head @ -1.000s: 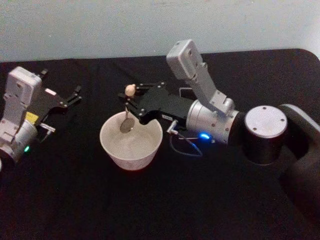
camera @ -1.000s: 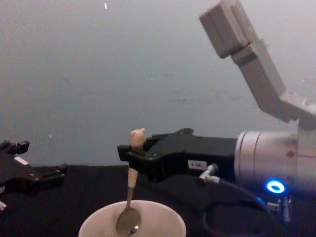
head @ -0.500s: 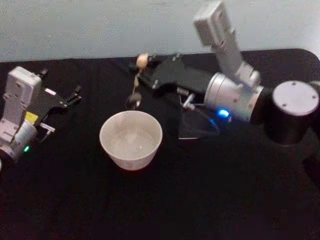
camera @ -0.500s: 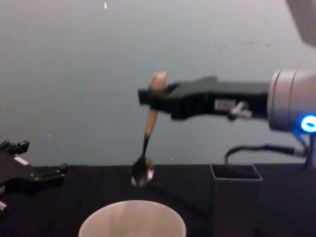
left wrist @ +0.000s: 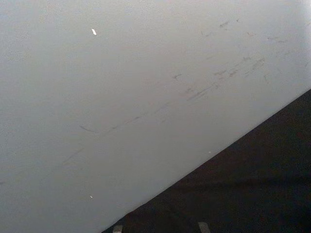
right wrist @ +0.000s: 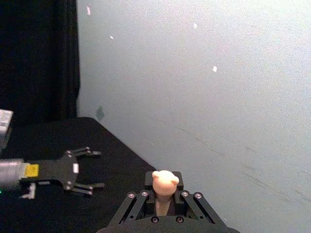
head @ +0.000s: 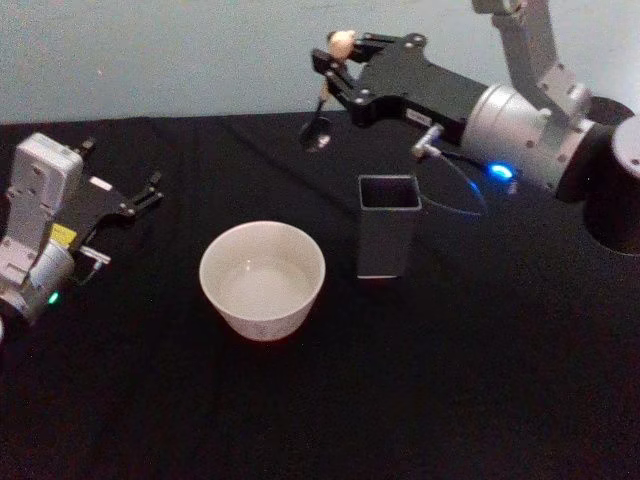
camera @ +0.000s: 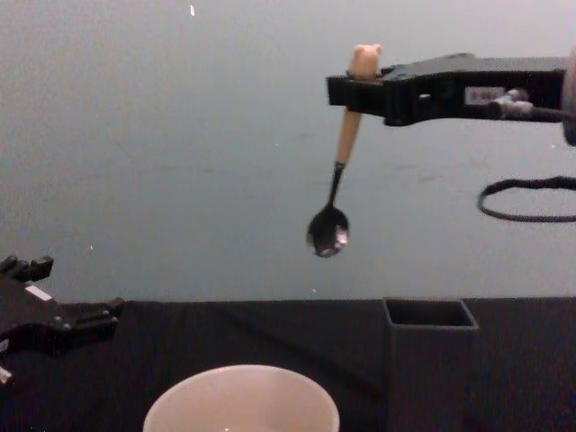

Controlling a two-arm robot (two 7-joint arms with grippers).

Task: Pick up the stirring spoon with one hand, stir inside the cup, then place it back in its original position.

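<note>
The stirring spoon (head: pixel 322 100) is held high in the air by the right gripper (head: pixel 333 72), whose fingers are clamped on the cream handle just under the bear head. From the chest view the spoon (camera: pixel 340 162) is seen hanging bowl-down with a slight tilt. The shiny bowl is carried well above the black table (head: pixel 450 380) and nothing is touched by it. In the head view the spoon is found at about one o'clock from the cup (head: pixel 262 318) and at about eleven o'clock from the dark grey holder (head: pixel 387 245). The cup is set upright on the table, well apart from the spoon, with the square-sided holder standing near it at three o'clock. In the right wrist view the bear head (right wrist: pixel 165 183) is framed between the gripper's black links, and a pale wall (right wrist: pixel 218 73) is seen behind. Over at nine to ten o'clock from the cup, the left gripper (head: pixel 150 190) is parked low near the table, its fingers spread apart and nothing held
</note>
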